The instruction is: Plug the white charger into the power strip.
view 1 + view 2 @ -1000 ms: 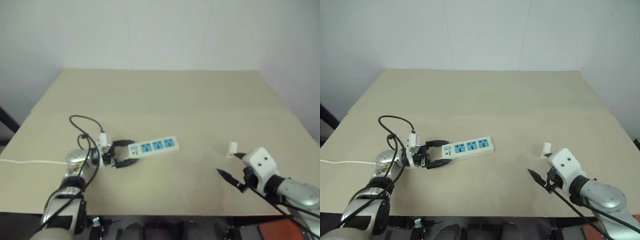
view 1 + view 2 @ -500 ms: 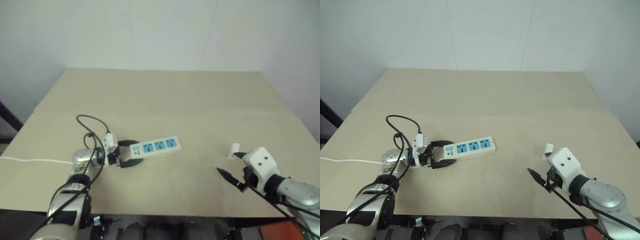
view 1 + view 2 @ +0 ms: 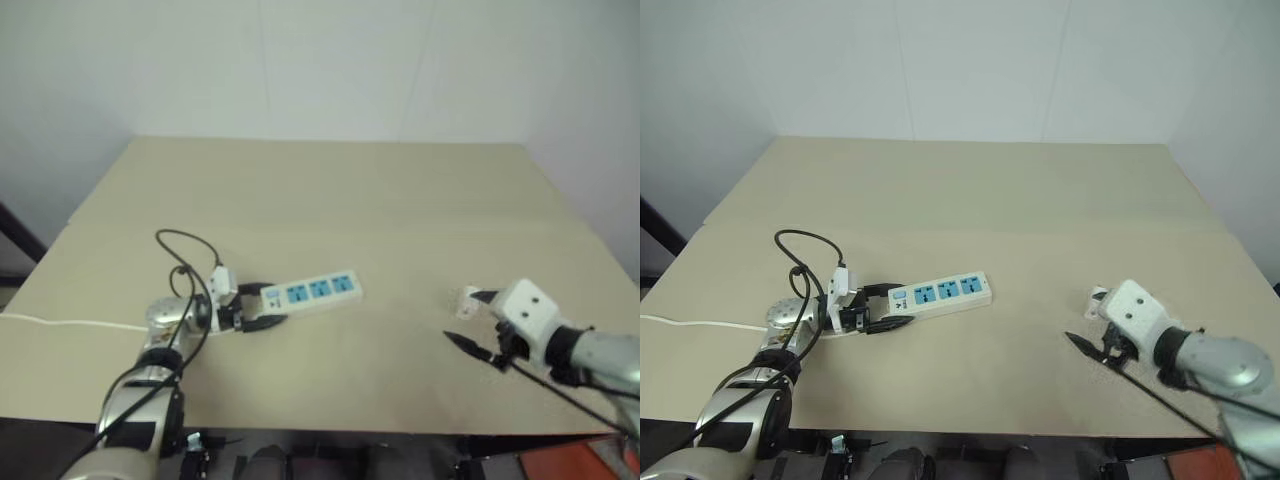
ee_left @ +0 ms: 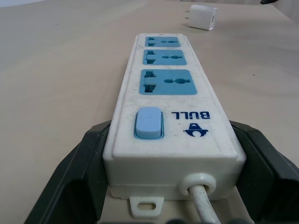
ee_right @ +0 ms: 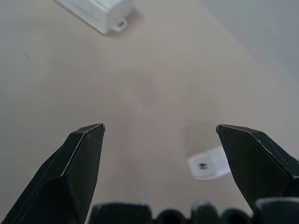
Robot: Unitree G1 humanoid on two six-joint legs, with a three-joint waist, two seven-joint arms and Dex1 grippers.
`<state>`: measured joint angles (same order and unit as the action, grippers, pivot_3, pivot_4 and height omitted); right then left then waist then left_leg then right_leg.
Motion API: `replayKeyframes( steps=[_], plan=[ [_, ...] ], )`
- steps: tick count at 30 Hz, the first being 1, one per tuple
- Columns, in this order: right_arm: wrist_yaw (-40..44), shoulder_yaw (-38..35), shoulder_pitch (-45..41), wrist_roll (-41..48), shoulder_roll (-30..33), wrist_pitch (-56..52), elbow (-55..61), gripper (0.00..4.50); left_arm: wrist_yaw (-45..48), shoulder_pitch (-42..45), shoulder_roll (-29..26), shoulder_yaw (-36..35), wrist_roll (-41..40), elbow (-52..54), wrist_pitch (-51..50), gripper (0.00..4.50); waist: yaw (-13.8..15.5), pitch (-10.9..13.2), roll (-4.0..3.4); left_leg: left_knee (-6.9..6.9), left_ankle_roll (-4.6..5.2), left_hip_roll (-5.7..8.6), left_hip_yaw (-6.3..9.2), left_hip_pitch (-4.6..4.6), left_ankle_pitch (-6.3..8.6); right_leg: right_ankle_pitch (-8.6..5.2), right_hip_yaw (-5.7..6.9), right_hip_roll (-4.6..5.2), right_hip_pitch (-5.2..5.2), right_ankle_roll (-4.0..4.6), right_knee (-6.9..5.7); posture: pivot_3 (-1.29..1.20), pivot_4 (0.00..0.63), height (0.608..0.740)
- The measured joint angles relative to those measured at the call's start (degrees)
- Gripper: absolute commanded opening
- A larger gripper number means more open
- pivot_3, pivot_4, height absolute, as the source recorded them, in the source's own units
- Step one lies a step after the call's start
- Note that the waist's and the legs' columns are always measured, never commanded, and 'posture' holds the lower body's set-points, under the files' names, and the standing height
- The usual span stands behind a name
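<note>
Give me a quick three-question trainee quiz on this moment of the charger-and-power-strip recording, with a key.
1. True or false: the white charger is already plugged into the power strip.
2. Where along the power strip is the left end effector? A) at the switch end, where the cord comes out; B) at the far end past the third socket; C) over the middle socket.
3. Fill in: the right end effector is ____, with nothing between its fingers.

Key: 1 false, it lies loose on the table near the right end effector; 2 A; 3 open.
</note>
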<state>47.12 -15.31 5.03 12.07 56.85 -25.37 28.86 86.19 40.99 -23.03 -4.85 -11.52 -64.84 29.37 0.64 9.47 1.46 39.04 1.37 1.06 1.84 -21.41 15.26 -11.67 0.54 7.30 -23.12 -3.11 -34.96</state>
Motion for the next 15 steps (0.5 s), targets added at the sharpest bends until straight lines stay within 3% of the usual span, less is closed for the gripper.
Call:
replayKeyframes(
  steps=[4,8,15],
  plan=[
    [8.19,3.71,-5.24,-4.14,6.75,17.02,-10.87,4.50,0.26,-0.12,0.34,0.26,-0.01,1.25,-0.97,3.40,-0.17,0.00,0.00,-0.02,0.02,0.00,-0.03,-0.03,0.01,-0.02,0.00,0.00,-0.03,-0.02,0.02,0.00,0.150,0.740],
    [21.59,11.59,-18.82,-6.54,12.02,36.24,-25.12,4.50,0.58,-0.26,0.76,0.63,0.01,2.35,-1.76,3.40,-0.84,0.02,0.01,-0.03,0.02,0.00,-0.07,-0.01,0.01,-0.02,-0.01,0.03,-0.04,-0.03,0.05,0.00,0.150,0.740],
    [40.13,27.54,-40.26,-10.74,9.24,63.29,-43.79,4.50,0.15,-0.56,0.82,1.00,0.05,3.48,-1.86,3.40,-1.52,0.03,0.03,-0.03,0.02,0.00,-0.08,-0.03,0.01,-0.03,-0.02,0.03,-0.07,-0.05,0.06,0.00,0.150,0.740]
  ],
)
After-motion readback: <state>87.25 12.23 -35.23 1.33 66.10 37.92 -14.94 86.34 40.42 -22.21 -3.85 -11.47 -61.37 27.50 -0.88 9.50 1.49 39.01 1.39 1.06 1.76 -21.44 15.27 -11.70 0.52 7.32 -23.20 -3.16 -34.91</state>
